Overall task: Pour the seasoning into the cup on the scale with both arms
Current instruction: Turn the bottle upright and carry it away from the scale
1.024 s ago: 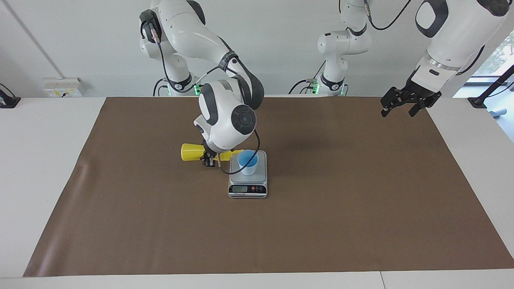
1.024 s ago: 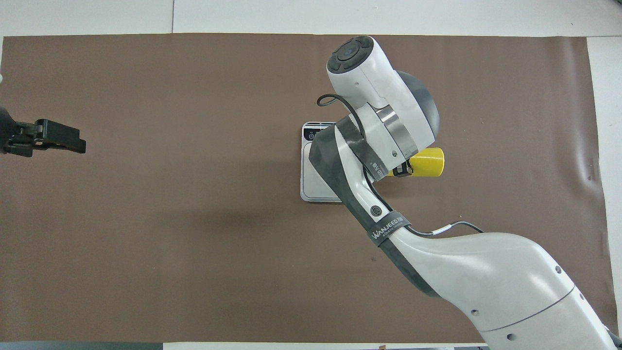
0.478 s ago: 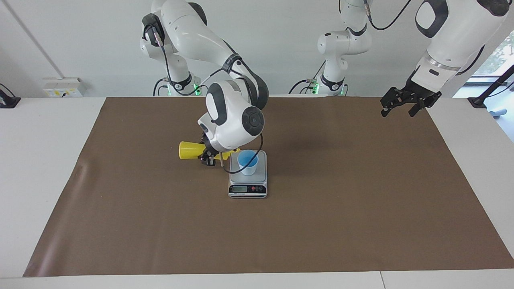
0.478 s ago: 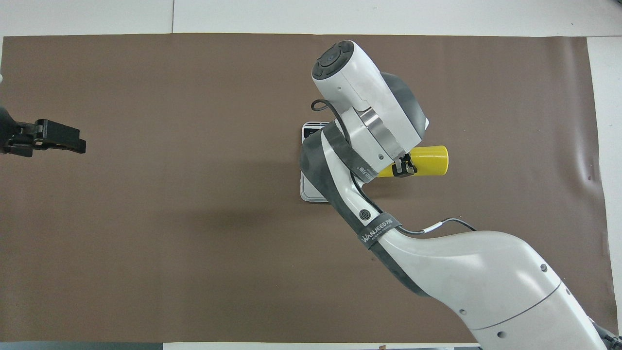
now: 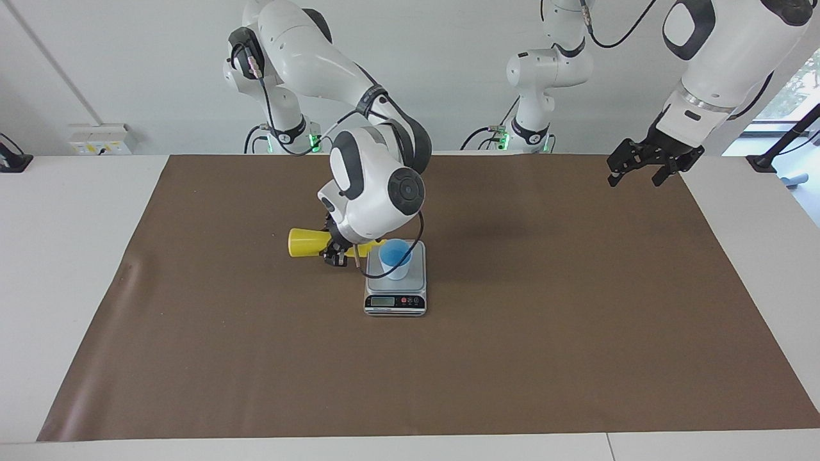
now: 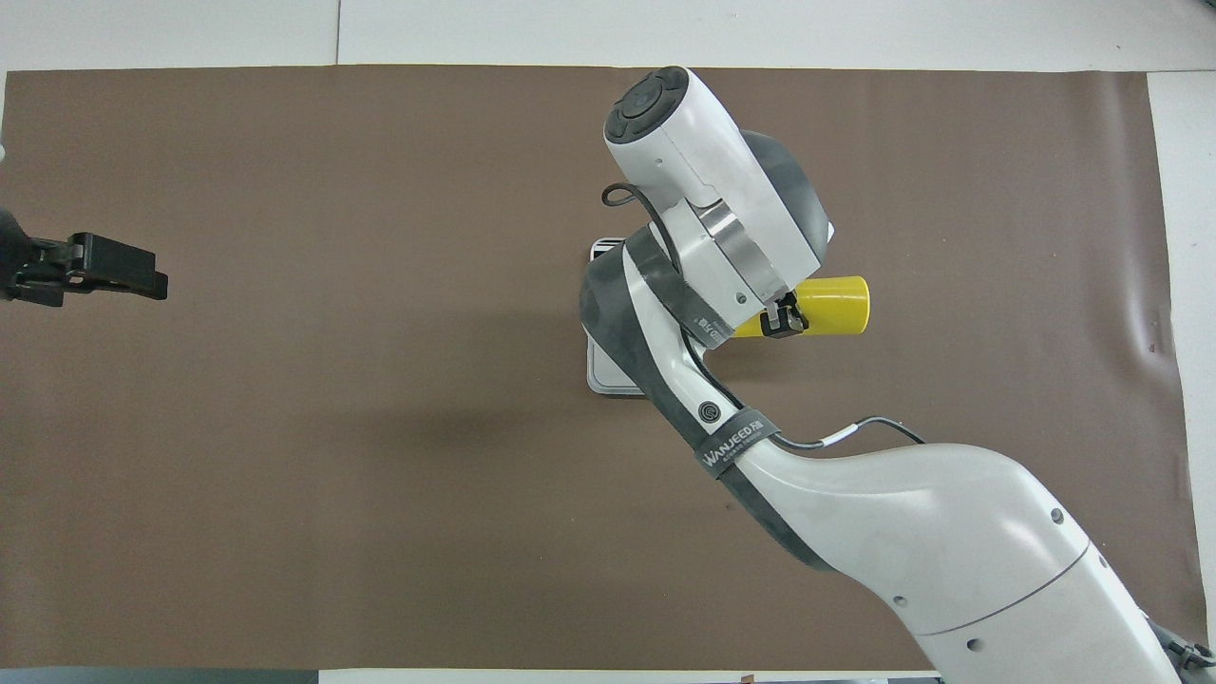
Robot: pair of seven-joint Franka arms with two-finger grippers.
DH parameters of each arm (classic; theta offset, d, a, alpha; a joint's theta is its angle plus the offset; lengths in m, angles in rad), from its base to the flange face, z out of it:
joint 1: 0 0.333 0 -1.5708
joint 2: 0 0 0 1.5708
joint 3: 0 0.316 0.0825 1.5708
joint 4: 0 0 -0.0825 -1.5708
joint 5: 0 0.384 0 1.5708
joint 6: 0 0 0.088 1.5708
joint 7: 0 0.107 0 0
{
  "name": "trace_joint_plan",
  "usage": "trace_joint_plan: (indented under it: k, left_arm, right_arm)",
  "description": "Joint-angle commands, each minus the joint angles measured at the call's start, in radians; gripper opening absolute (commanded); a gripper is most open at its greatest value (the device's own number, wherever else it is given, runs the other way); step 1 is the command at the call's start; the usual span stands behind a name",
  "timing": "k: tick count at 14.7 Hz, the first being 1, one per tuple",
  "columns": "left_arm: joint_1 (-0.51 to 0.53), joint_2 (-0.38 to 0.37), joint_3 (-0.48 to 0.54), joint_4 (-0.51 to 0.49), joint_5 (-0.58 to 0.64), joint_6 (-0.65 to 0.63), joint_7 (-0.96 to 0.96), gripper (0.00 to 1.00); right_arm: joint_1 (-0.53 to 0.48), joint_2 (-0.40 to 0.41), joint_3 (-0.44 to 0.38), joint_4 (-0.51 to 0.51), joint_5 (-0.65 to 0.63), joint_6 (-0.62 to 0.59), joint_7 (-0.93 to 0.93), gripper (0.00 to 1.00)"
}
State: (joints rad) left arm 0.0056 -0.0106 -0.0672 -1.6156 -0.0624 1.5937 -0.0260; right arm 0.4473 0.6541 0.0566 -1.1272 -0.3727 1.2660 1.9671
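Note:
My right gripper (image 5: 337,253) is shut on the yellow seasoning bottle (image 5: 306,242), which it holds on its side well above the mat. The nozzle end points at the rim of the cup (image 5: 395,257). The cup is blue inside and stands upright on the silver scale (image 5: 395,301). In the overhead view the right gripper (image 6: 784,319) grips the bottle (image 6: 836,304) around its middle. There the arm hides the cup and most of the scale (image 6: 608,375). My left gripper (image 5: 637,171) waits open and empty over the mat's edge at the left arm's end; it also shows in the overhead view (image 6: 123,275).
A brown mat (image 5: 512,358) covers most of the white table (image 5: 64,256). The right arm's bulky wrist (image 5: 375,186) hangs over the bottle and the scale.
The right arm's wrist has risen and turned a little, and the bottle has shifted slightly with it, still on its side by the cup. The left arm has not moved.

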Motion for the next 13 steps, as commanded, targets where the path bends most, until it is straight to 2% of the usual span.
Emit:
trace_joint_plan:
  k: [1, 7, 9, 11, 13]
  left_arm:
    - [0.01, -0.022, -0.003, -0.018, -0.01, -0.008, 0.006, 1.0]
    - [0.01, -0.022, -0.003, -0.018, -0.01, -0.009, 0.006, 1.0]
    - [0.01, -0.022, -0.003, -0.017, -0.01, -0.008, 0.006, 1.0]
    - [0.01, -0.022, -0.002, -0.017, -0.011, -0.008, 0.006, 1.0]
    - [0.01, -0.022, -0.003, -0.017, -0.01, -0.008, 0.006, 1.0]
  right_arm:
    - [-0.018, 0.015, 0.012, 0.049, 0.033, -0.028, 0.022, 0.0]
    - [-0.097, -0.051, 0.014, 0.058, 0.188, -0.031, -0.008, 0.0]
    - [-0.136, -0.105, 0.012, 0.029, 0.25, -0.028, -0.089, 0.0]
    - [-0.208, -0.183, 0.012, -0.029, 0.332, -0.023, -0.195, 0.0]
    - [-0.278, -0.224, 0.012, -0.043, 0.388, -0.034, -0.279, 0.0]
